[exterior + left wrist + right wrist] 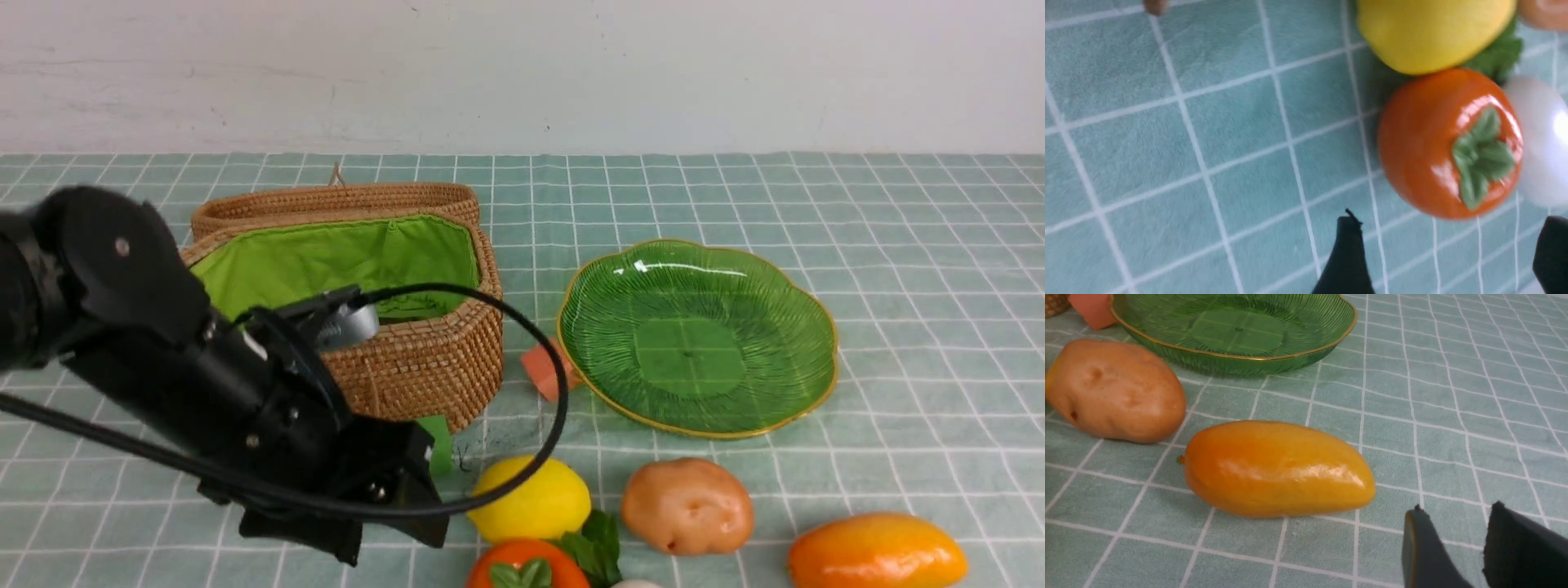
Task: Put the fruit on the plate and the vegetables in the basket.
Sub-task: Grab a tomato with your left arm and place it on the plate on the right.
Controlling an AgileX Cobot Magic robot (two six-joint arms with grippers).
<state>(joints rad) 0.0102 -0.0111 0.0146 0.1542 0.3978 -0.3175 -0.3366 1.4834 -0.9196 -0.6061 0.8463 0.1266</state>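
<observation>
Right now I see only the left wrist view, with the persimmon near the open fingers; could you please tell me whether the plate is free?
Observer: Yes, the plate holds nothing yet.
Operator: Thanks. Is the basket open?
Observer: Yes, the basket stands open, to the plate's left.
Operator: And where is the mango?
Observer: The mango lies beside the potato, unheld, just ahead of the open right gripper.
</observation>
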